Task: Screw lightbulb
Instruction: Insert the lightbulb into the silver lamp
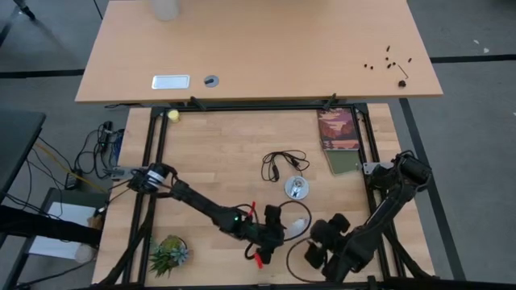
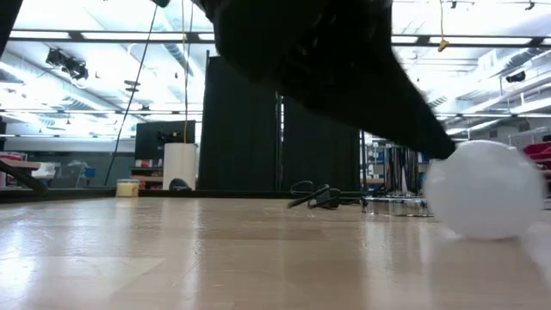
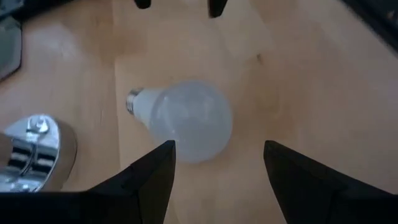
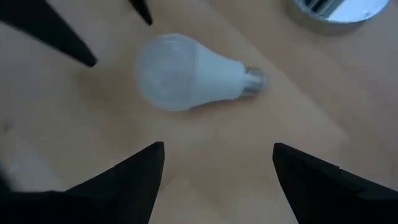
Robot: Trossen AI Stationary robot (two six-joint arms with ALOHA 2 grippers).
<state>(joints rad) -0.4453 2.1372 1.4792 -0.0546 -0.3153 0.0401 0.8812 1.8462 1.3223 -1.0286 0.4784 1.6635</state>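
You have the lightbulb [image 3: 185, 121] lying on its side on the wooden counter [image 1: 234, 153], near the front edge, with its silvery screw base turned toward the round socket disc [image 1: 297, 188] — the two lie near each other but apart. Your left tool [image 3: 217, 168] hangs just over the bulb with its fingers spread, one to each side of the white globe and neither touching it. Your right tool [image 4: 217, 171] hovers close by, also spread wide, gripping nothing. In the low view the bulb rests on the wood beside a dark arm — probably the left one, though it is hard to tell there. A black cord [image 1: 282, 163] lies coiled just behind the disc.
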